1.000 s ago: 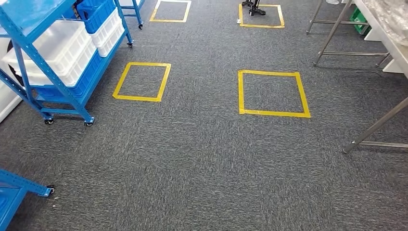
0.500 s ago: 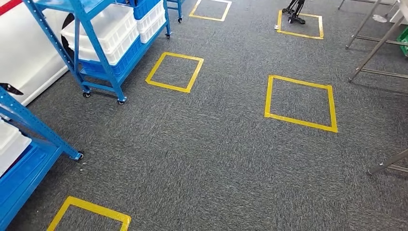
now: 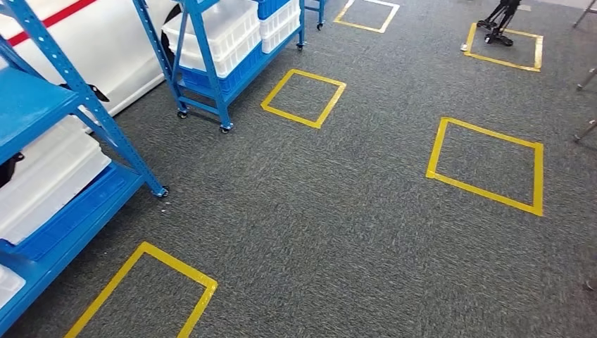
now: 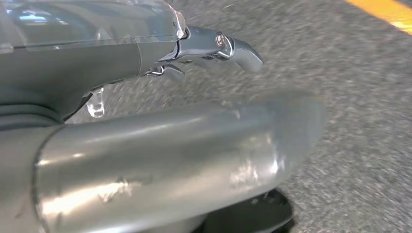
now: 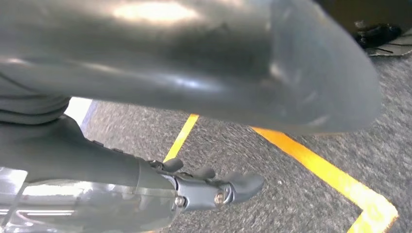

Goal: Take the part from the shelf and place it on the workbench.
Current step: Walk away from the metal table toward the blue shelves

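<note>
Frankly, you cannot pick out the part itself; by my judgement it sits in one of the white bins (image 3: 44, 179) on the near blue shelf (image 3: 32, 105) at 9 o'clock in the head view. What the bins hold is hidden.

- Left hand (image 4: 145, 73): released, grasping nothing, fingers (image 4: 238, 48) stretched away from the thumb, hanging over grey carpet (image 3: 317, 232).
- Right hand (image 5: 121, 165): likewise slack and empty, above a yellow tape corner (image 5: 335, 177).
- Second shelf (image 3: 211, 63) at 11 o'clock, also loaded with white bins.
- Tape squares at 7 (image 3: 141, 296), 12 (image 3: 304, 97) and 2 o'clock (image 3: 487, 165).
- Metal legs (image 3: 586, 130) at 3 o'clock, possibly the workbench; too little to tell.

Risks, as judged:
- Two similar shelves: you may head for the wrong one and reach into a bin with no part.
- Stopping off the 7 o'clock square leaves the bins at a bad reach; an arm could strike the blue upright (image 3: 105, 116) or the shelf edge.
- The shelf castor (image 3: 163, 191) lies close to the walking line; a foot could clip it and roll the rack.
- The bench lies well apart at the far side, so a loose grasp could drop the part on the way over.
</note>
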